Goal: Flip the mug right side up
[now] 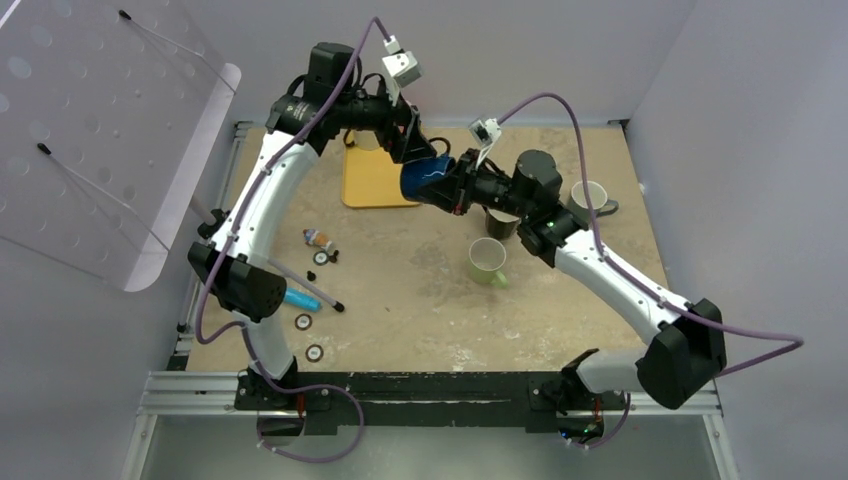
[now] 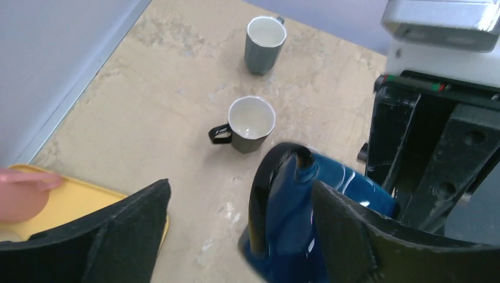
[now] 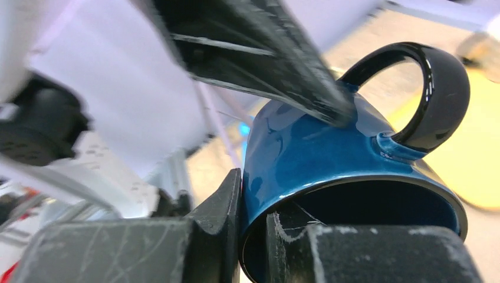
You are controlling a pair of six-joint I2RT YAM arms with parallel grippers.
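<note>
The mug (image 1: 428, 177) is a glossy deep blue, with a shiny black handle (image 3: 424, 94) and a dark inside. The table (image 1: 420, 300) is mottled sandy beige with paler smears. The green cup (image 1: 487, 260) is pale within, and the grey cup (image 2: 264, 44) and the black cup (image 2: 251, 124) are white within. The board (image 1: 372, 185) is plain yellow. The left arm (image 1: 270, 190) and right arm (image 1: 610, 275) are white with black joints, and their cables (image 1: 545, 98) are purple.
</note>
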